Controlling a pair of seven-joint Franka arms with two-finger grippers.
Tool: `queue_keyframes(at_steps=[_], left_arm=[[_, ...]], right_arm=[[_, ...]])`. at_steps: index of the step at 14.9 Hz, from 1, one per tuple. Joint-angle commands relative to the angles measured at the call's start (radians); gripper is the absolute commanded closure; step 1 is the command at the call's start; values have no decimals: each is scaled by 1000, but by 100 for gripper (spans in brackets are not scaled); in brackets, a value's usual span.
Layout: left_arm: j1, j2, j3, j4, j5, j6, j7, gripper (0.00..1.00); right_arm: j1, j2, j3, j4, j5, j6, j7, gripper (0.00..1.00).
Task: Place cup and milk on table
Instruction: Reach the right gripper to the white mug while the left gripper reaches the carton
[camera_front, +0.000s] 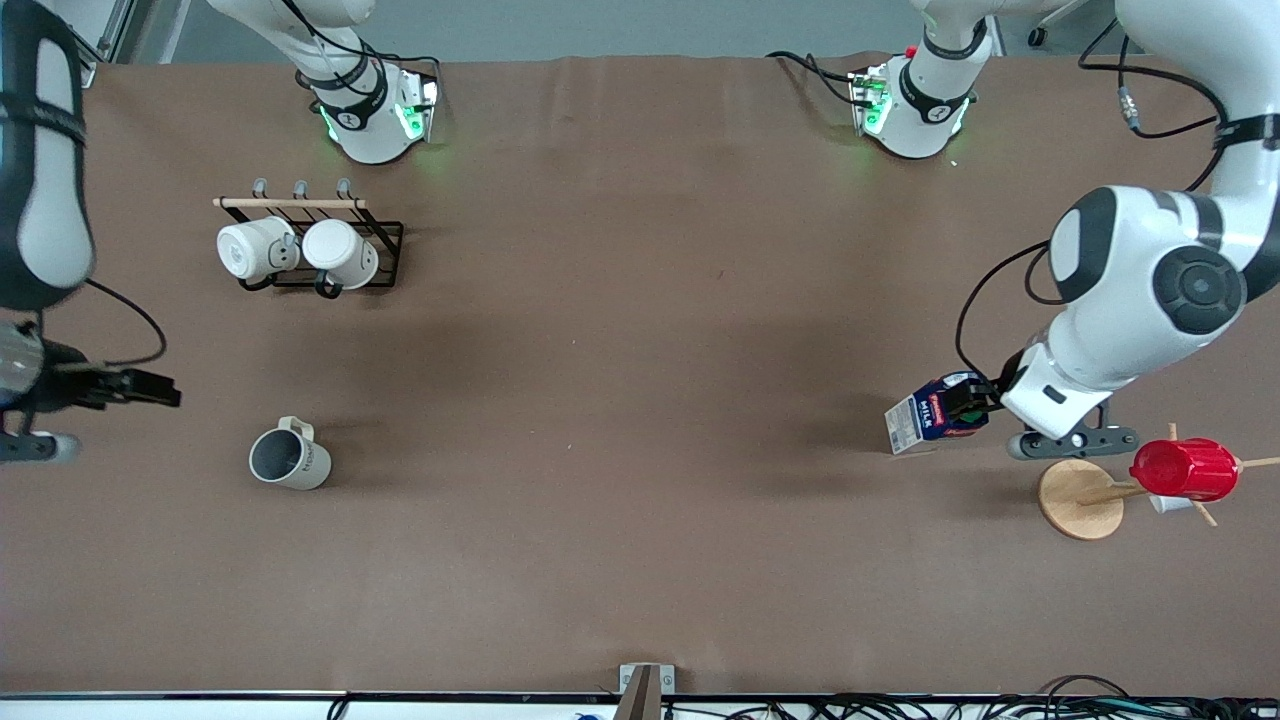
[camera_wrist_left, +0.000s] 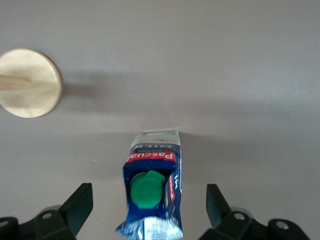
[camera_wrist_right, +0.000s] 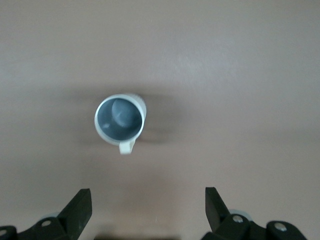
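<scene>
The cup (camera_front: 289, 462) stands upright on the brown table (camera_front: 640, 400) toward the right arm's end, its grey inside showing. My right gripper (camera_front: 160, 390) is open and empty, up over the table beside the cup; in the right wrist view the cup (camera_wrist_right: 120, 120) lies well clear of the open gripper (camera_wrist_right: 148, 200). The milk (camera_front: 935, 410), dark blue with a green cap (camera_wrist_left: 146, 189), stands on the table toward the left arm's end. My left gripper (camera_front: 965, 400) is over it, open (camera_wrist_left: 148, 200), with a finger wide on each side of its top, not touching.
A black wire rack (camera_front: 385, 235) holding two white mugs stands farther from the front camera than the cup. A wooden mug tree with a round base (camera_front: 1080, 498) carries a red ribbed cup (camera_front: 1185, 468) close beside the left gripper; the base shows in the left wrist view (camera_wrist_left: 30, 82).
</scene>
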Motion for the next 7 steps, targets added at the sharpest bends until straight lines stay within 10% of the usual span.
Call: queue_keyframes(at_steps=[1,7], left_arm=[[6,-20,-8,-84,23,73,-39,0],[6,-6,-8,-138,23,142,-45,16]], right_arm=[[0,13,8,-125,13,185,-18,0],[20,108,14,-299,13,552,-23,0]])
